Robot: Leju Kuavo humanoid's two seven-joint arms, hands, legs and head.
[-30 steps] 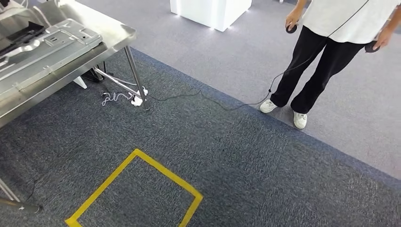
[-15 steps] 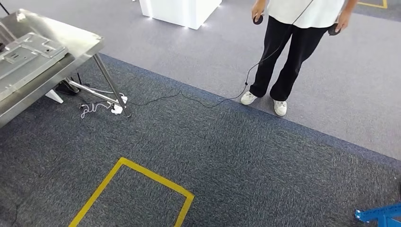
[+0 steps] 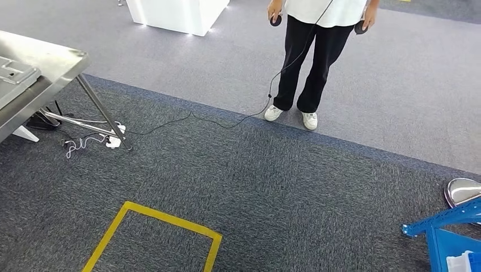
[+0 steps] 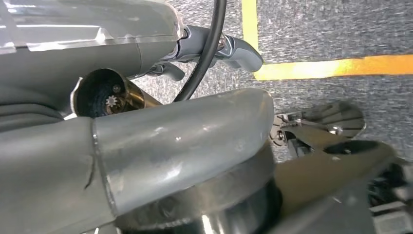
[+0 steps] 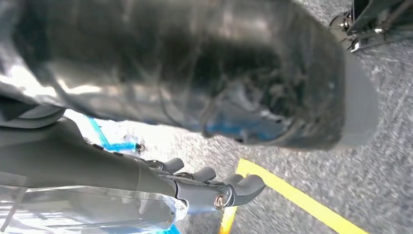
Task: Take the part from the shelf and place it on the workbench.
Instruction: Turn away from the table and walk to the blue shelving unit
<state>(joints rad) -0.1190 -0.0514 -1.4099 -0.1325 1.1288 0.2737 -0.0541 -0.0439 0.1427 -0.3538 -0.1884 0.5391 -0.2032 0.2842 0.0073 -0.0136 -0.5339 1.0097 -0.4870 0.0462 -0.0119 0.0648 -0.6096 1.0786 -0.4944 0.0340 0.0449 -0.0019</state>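
2 empty hands, left hand (image 4: 214, 46) and right hand (image 5: 214, 187), fingers loosely apart; 1 person (image 3: 317, 51), 1 workbench (image 3: 39, 62).

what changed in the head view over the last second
The camera has swung to the robot's right, so the whole picture shifted; the things themselves did not move. The steel workbench slid toward the left edge, the person now stands nearer the middle, and a blue shelf frame has come in at the lower right. The yellow floor square stays on the carpet. Neither robot hand took or released anything.

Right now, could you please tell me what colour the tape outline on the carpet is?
Yellow; the tape outline shows best in the head view.
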